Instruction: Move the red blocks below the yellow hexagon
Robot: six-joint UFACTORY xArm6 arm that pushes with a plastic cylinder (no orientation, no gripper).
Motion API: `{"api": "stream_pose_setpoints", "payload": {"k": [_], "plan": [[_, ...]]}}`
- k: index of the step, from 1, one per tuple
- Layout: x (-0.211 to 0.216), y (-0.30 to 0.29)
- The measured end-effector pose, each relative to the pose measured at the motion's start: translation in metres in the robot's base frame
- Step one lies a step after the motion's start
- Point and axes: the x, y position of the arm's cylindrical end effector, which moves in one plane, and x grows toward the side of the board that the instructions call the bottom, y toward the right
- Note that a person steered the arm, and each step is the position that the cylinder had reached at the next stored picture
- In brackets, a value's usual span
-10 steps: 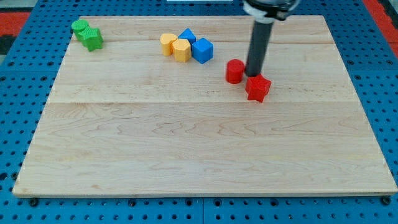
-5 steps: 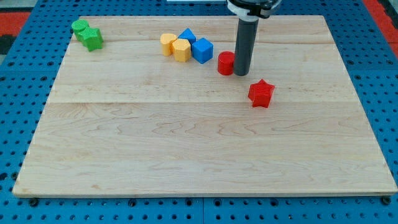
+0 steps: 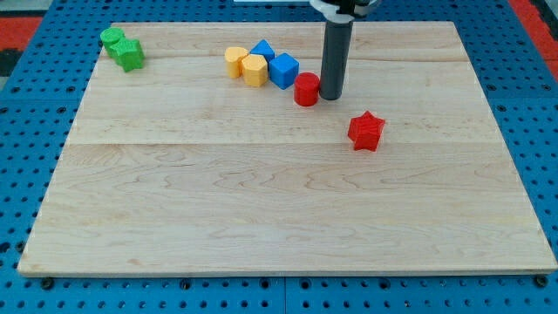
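A red cylinder (image 3: 306, 90) stands near the top middle of the wooden board (image 3: 261, 209). My tip (image 3: 330, 96) touches its right side. A red star block (image 3: 365, 131) lies apart, below and to the right of my tip. The yellow hexagon (image 3: 255, 69) sits to the left of the red cylinder, in a cluster with a yellow heart-shaped block (image 3: 234, 60), a blue cube (image 3: 283, 70) and a blue triangle (image 3: 261, 50). The red cylinder is just below and right of the blue cube.
A green cylinder (image 3: 111, 37) and a green star block (image 3: 129, 54) sit together at the board's top left corner. The board rests on a blue pegboard (image 3: 26, 157).
My tip has moved left and up, leaving the red star behind and pushing the red cylinder left and up toward the blue cube.
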Motion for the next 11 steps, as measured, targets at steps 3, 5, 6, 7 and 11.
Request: {"api": "stream_pose_setpoints", "payload": {"k": [3,5,6,7,11], "plan": [[0.007,-0.053],[0.017,-0.063],[0.010,0.027],[0.036,0.104],[0.072,0.001]]}}
